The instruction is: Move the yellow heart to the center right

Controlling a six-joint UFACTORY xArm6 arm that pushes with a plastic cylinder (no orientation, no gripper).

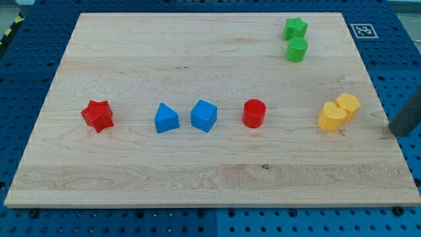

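The yellow heart (pixel 332 116) lies on the wooden board (pixel 210 178) at the view's right, about mid-height. A yellow hexagon (pixel 348 104) touches it on its upper right. My rod enters from the view's right edge, and my tip (pixel 397 131) stands at the board's right edge, to the right of and slightly below the yellow heart, with a clear gap between them.
A red star (pixel 97 116) is at the view's left. A blue triangle (pixel 166 119), a blue cube (pixel 204 116) and a red cylinder (pixel 253 113) stand in a row across the middle. A green star (pixel 295 28) and a green cylinder (pixel 297 49) sit at the top right.
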